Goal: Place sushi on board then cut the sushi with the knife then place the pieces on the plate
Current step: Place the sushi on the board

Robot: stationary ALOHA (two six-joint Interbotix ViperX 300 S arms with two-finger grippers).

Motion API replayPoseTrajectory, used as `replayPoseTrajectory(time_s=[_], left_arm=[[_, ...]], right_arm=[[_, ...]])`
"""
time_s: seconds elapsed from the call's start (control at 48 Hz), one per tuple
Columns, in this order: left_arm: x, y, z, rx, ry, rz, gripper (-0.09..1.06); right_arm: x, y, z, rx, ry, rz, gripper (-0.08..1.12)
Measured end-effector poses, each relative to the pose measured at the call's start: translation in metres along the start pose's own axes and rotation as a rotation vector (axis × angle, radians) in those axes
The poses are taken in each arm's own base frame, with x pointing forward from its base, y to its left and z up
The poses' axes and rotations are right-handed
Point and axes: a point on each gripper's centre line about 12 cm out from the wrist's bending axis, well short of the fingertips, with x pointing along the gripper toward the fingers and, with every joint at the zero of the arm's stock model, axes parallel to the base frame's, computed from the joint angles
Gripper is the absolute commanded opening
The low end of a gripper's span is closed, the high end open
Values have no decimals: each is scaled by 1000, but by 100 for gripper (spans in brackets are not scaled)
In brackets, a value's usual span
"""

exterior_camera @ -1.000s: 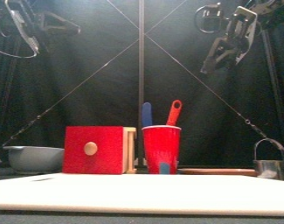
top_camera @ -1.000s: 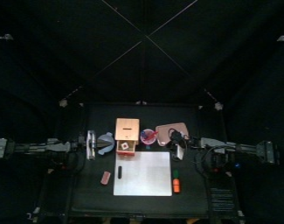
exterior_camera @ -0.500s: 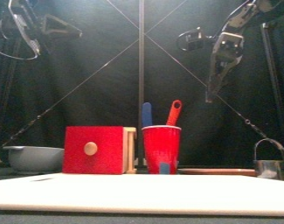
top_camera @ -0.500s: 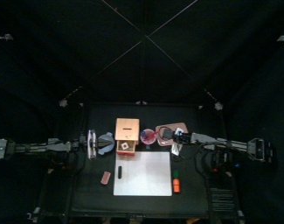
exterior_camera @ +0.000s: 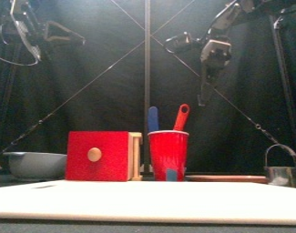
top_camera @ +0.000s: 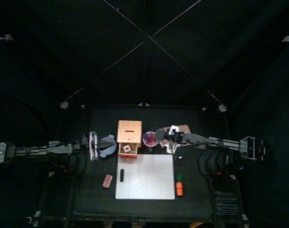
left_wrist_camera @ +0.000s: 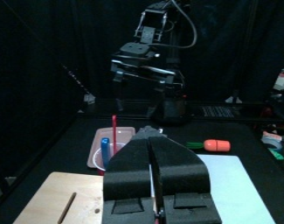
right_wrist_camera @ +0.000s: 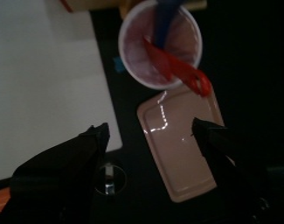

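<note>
**Right gripper swings in over the knife cup**

The right gripper [right_wrist_camera: 154,131], jaws spread wide and holding nothing, hangs over the red cup [right_wrist_camera: 138,48] and the near end of the pink tray [right_wrist_camera: 179,166]. A second ago it sat in the upper right of the front view. It has since slid toward the upper centre of that view and now hangs above the cup. The red knife [exterior_camera: 182,116] and the blue knife [exterior_camera: 153,119] stand upright in the cup at centre frame, untouched.

The left gripper [left_wrist_camera: 154,136], jaws pressed together on nothing, rests at the left of the top view.

The white board [top_camera: 147,174], lower centre of the top view, has a small black object near its left edge. I cannot pick out the sushi roll at this size. The move reads as a reach for a knife, though I cannot tell if the sushi-on-board step is done.
</note>
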Motion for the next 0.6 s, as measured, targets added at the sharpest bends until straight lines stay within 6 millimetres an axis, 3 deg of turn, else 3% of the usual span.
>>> replayPoseTrajectory(time_s=[0.208,0.438,0.604], left_arm=[[-3,9,-8,1,22,45,4],[-8,17,-18,3,43,82,4],[-16,17,-19,-1,29,91,4]], right_arm=[[35,19,44,-133,8,-35,103],[89,30,75,-305,15,-33,103],[110,32,92,-366,-15,-12,103]])
